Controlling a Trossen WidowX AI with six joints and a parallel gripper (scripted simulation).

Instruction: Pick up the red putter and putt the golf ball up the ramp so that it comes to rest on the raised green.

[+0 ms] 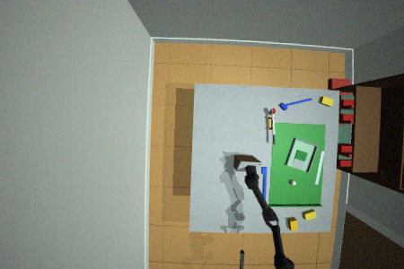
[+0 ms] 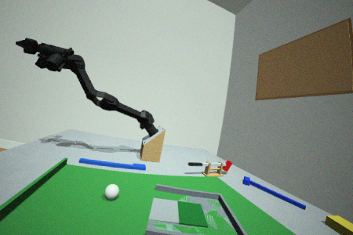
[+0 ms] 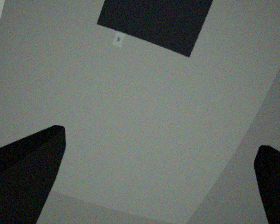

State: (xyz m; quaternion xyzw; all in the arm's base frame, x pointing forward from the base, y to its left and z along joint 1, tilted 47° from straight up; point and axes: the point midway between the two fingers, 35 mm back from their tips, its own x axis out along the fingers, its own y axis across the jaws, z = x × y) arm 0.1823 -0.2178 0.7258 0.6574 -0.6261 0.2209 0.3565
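The red putter [image 1: 273,111] [image 2: 227,165] has a red head, pale shaft and black grip. It rests across a small wooden stand [image 1: 269,124] [image 2: 212,175] beside the green mat [image 1: 280,195] [image 2: 63,197]. The white golf ball [image 1: 293,182] [image 2: 111,192] lies on the mat. A grey-walled frame [image 1: 313,159] [image 2: 231,213] encloses the raised green [image 1: 301,157] [image 2: 192,214] and a pale ramp [image 2: 164,209]. My gripper [image 2: 18,42] [image 3: 164,147] is open and empty, high up and far from the putter; it is outside the top view.
A blue bar [image 1: 264,183] [image 2: 111,164] lies between my arm's base and the mat. A blue putter [image 1: 297,102] [image 2: 276,193] lies beyond the stand. Yellow blocks [image 1: 327,101] [image 1: 310,214] [image 1: 293,224] lie around the mat. A low green wall [image 1: 296,205] [image 2: 35,187] edges the mat.
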